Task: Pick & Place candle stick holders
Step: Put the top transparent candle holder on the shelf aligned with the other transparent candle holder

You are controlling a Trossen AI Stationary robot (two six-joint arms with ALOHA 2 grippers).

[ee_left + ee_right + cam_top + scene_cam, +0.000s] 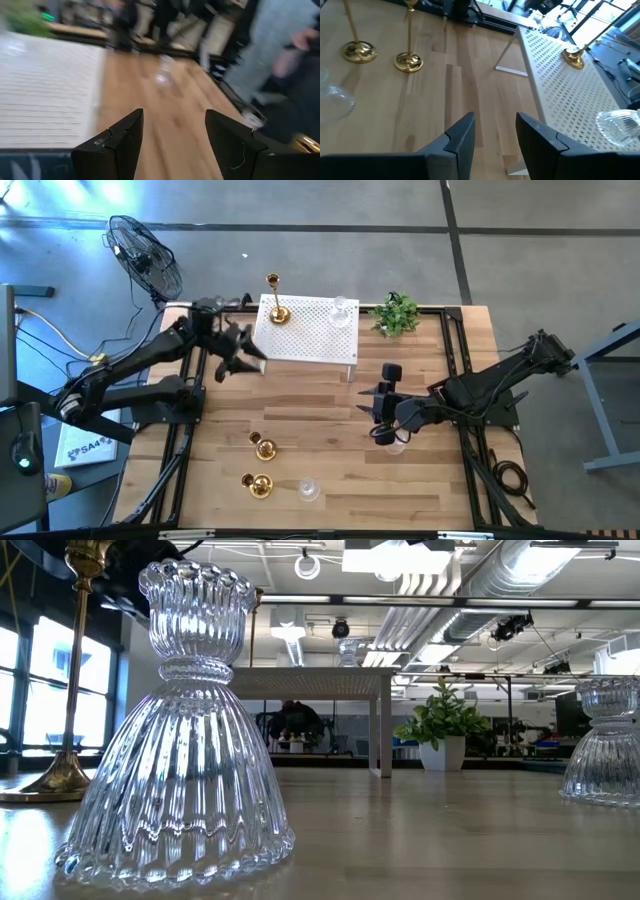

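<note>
Six candle stick holders, by a count from above. At the far left, the left gripper [240,356], fingers spread and empty, hanging just off the left edge of the white perforated shelf [310,345]. On that shelf's left corner, a tall brass holder [276,308], upright. On the bare wood nearer the front, a first table brass holder [263,446] and, just in front of it, a second table brass holder [258,484]; beside that, a front glass holder [309,490]. On the shelf's right corner, a shelf glass holder [341,312]. Right of centre, the right gripper [383,416], fingers likewise parted with nothing between them, poised over the table; close under it, possibly a sixth holder in clear glass [397,444], hard to make out from above. Brass ones probably stiff, smooth and slippery, top-heavy on slim stems: best pinched low on the stem, just above the flared base. Glass ones likely heavier and breakable, ribbed skirts too wide for the fingers: best taken at the narrow waist, gently, and set down flat.
</note>
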